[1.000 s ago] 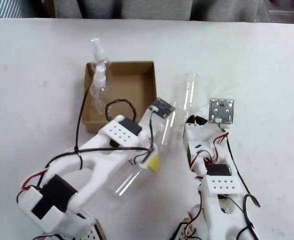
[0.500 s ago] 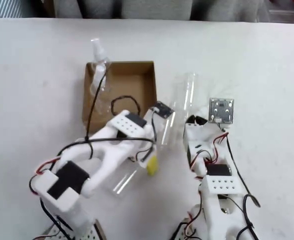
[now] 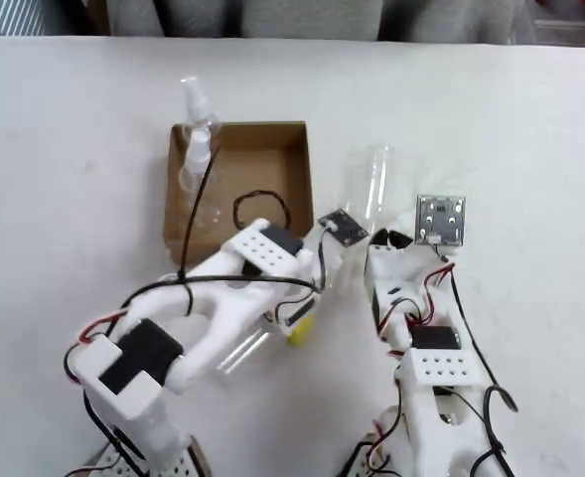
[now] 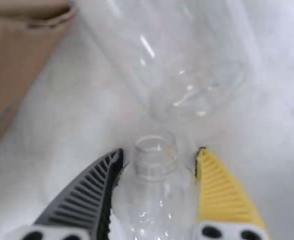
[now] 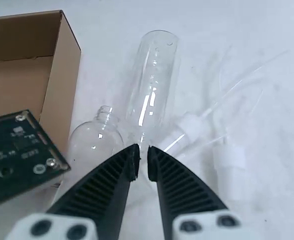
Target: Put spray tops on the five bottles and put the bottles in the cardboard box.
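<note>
My left gripper (image 4: 159, 152) is shut on a clear topless bottle (image 4: 154, 200), one black and one yellow finger on either side of its shoulder. That bottle (image 3: 242, 350) lies on the table under the left arm, near my left gripper (image 3: 297, 323). Another topless bottle (image 4: 176, 65) lies just ahead, beside the cardboard box (image 3: 240, 131). My right gripper (image 5: 142, 150) is shut on nothing, above the neck end of a third clear bottle (image 5: 151, 85). Two loose spray tops (image 5: 196, 125) lie next to it. Bottles with spray tops (image 3: 198, 149) lean in the box's far left corner.
The left wrist's camera board (image 5: 17, 150) hangs close to the box wall (image 5: 62, 65) and the short bottle (image 5: 94, 137). The right arm (image 3: 416, 328) stands beside the left one. Bare white table (image 3: 511, 149) stretches to the right and behind.
The left arm has swung right, towards the right arm, turning the held bottle a little on the table. The right arm has kept still.
</note>
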Action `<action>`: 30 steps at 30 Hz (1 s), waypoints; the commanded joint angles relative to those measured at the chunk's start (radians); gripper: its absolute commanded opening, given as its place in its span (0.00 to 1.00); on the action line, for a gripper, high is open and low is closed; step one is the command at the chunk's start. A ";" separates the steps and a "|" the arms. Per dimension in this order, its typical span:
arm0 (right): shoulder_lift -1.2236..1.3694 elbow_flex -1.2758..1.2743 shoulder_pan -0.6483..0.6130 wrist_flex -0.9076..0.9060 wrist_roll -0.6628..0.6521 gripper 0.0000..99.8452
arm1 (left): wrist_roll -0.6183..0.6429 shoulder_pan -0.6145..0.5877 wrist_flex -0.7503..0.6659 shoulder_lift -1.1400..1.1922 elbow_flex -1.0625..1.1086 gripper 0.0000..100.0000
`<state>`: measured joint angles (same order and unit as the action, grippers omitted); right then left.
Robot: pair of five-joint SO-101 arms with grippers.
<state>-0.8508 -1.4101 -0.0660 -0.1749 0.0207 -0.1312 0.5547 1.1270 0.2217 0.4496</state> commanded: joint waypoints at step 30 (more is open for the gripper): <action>-0.012 0.408 0.220 -0.645 -0.160 0.02 | -0.032 -0.437 -0.143 -0.664 0.534 0.03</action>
<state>-0.8508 -1.1063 0.1243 -0.7396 -0.0775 -0.1465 0.1941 1.0441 -0.3874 0.9452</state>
